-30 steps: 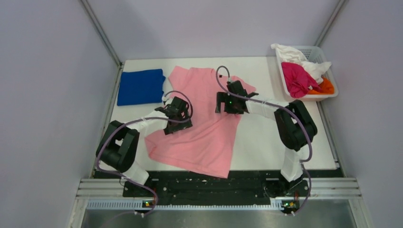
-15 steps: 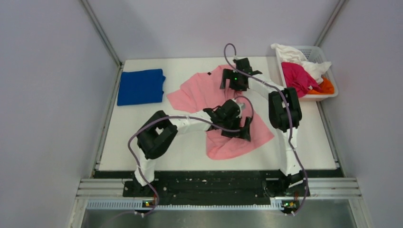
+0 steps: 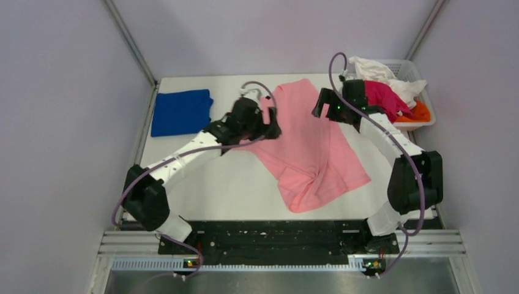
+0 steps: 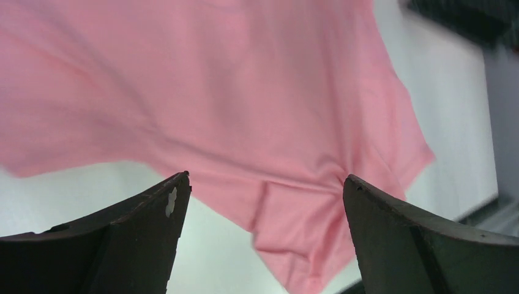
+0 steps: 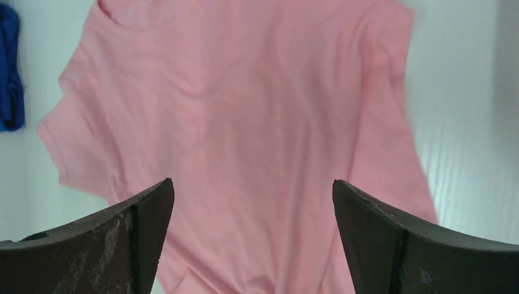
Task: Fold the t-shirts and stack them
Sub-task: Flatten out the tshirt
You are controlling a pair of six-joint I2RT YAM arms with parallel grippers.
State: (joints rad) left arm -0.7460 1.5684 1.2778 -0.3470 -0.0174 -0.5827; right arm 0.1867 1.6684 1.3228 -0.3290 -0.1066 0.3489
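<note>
- Light pink cotton t-shirt (image 3: pixel 312 153) lies spread centrally, rumpled (likely awaiting smoothing).
- Left gripper (image 4: pixel 266 177) and right gripper (image 5: pixel 251 182) hover released above it.
- Folded royal blue t-shirt (image 3: pixel 181 111), far left, begins the stack.

Bare table (image 3: pixel 208 184) lies in front of the blue t-shirt (image 3: pixel 181 111), left of the pink t-shirt (image 3: pixel 312 147); the basket (image 3: pixel 409 66) blocks the far right corner.
</note>
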